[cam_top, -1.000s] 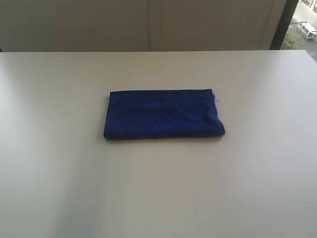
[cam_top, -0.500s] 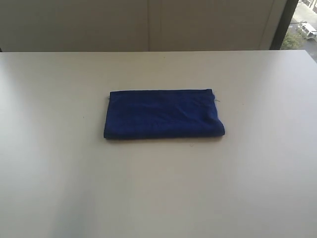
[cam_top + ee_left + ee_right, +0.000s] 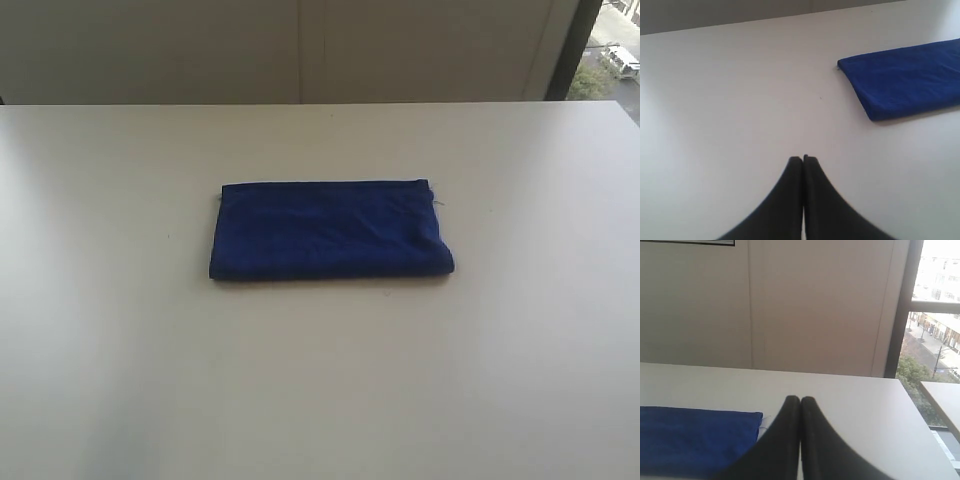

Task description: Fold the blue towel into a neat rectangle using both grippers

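Note:
The blue towel [image 3: 330,230] lies folded into a compact rectangle in the middle of the white table [image 3: 320,380], with nothing touching it. Neither arm shows in the exterior view. In the left wrist view my left gripper [image 3: 803,158] is shut, jaws pressed together and empty, well apart from the blue towel [image 3: 905,80]. My right gripper [image 3: 800,399] is shut and empty too, and one end of the blue towel [image 3: 695,437] lies beside it on the table.
A plain wall panel [image 3: 300,50] runs behind the table's far edge. A window [image 3: 935,330] with a street outside stands past the table's right end, where the table edge [image 3: 920,425] drops off.

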You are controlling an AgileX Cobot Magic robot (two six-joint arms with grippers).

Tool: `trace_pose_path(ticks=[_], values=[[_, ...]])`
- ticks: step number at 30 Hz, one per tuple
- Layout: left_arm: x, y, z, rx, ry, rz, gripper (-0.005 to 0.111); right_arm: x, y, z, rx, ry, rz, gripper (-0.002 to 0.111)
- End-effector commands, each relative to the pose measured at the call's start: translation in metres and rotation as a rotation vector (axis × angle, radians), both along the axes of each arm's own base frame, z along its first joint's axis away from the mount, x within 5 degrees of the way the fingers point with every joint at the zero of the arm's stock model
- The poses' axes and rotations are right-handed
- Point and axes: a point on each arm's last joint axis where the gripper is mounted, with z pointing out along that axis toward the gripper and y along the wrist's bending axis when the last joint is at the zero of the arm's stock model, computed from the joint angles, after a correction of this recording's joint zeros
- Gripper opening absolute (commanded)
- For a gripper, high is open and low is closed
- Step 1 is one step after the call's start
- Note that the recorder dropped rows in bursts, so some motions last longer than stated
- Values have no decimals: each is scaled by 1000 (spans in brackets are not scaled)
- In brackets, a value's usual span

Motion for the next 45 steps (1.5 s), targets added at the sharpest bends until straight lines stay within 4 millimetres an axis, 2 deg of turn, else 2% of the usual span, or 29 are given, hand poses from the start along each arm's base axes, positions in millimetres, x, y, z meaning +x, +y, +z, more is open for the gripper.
trace_pose_path(ticks=[1, 9, 19, 26, 45], values=[[-1, -1, -2, -11, 6, -2, 0, 0, 0, -1, -10, 1, -9, 0], [-1, -1, -2, -11, 6, -2, 0, 1, -1, -8, -9, 20, -9, 0], [-1, -1, -2, -11, 6, -2, 0, 12, -1, -64, 2, 186, -9, 0], [-1, -1, -2, -11, 6, -2, 0, 9, -1, -103, 19, 260, -8, 0], [-1, -1, -2, -11, 6, -2, 0, 6, -1, -104, 15, 233, -8, 0]])
